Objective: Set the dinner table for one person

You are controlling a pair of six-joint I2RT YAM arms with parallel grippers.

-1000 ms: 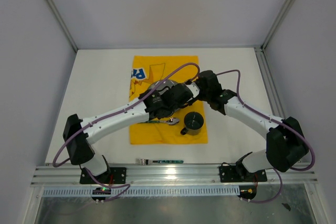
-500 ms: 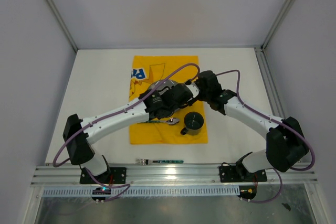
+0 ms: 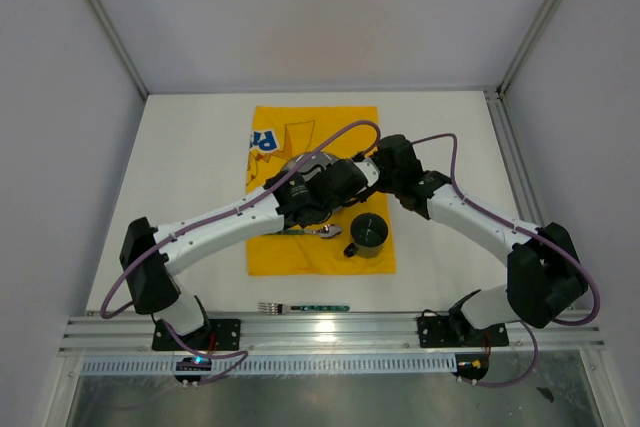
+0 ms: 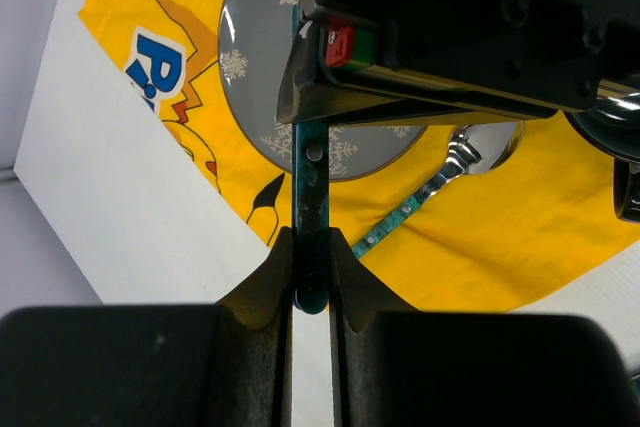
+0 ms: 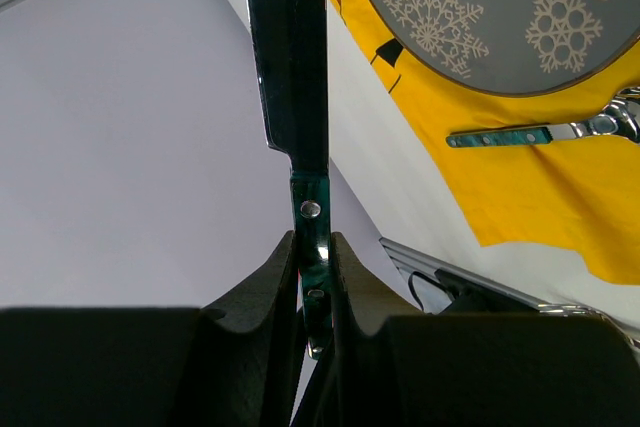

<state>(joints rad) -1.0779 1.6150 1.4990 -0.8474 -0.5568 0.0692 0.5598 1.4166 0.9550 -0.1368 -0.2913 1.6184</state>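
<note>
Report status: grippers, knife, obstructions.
Left gripper, right gripper both shut on teal-handled knife, over yellow cloth. Plate, spoon, mug on cloth below. Fork on dinner table, near edge.

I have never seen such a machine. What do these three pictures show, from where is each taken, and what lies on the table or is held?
You see two robot arms bolted to a white table. The wide picture comes from a fixed camera above: the left arm and right arm meet over a yellow cartoon cloth. The other two come from small cameras on the wrists, each looking along its own two fingers. On the cloth lie a grey snowflake plate, a spoon and a black mug; a fork lies on the bare table near the arms' bases. The left gripper is shut on a teal-handled utensil, probably a knife. The right gripper is shut on such a handle too; it is the same piece.
</note>
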